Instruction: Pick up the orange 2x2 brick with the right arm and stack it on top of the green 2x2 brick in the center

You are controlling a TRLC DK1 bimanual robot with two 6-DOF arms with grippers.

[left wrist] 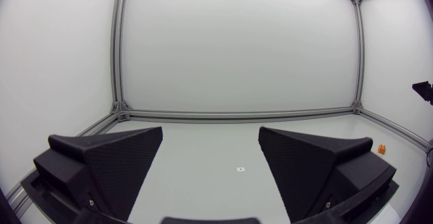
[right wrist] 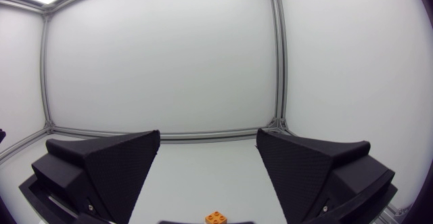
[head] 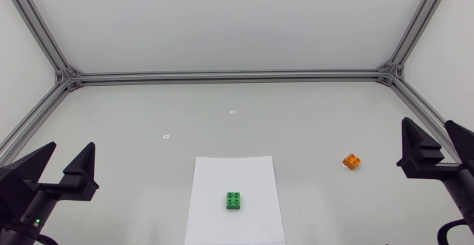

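**Two open grippers at the sides of a white surface, two small bricks between them**

A pale surface is seen from above. A white sheet of paper lies at the middle of its near edge. The green 2x2 brick sits on this sheet, studs up, roughly square to the sheet's sides.

The orange 2x2 brick rests on the bare surface toward the right edge. It is off the sheet, well apart from the green brick, and turned at an angle to the edges.

The right gripper is at the right edge, just beyond the orange brick. Its two black fingers are spread wide and hold nothing. In its own wrist view the orange brick shows low between the fingers.

The left gripper is by the near left corner, fingers likewise spread and empty.

Two tiny white markers lie farther back on the surface.
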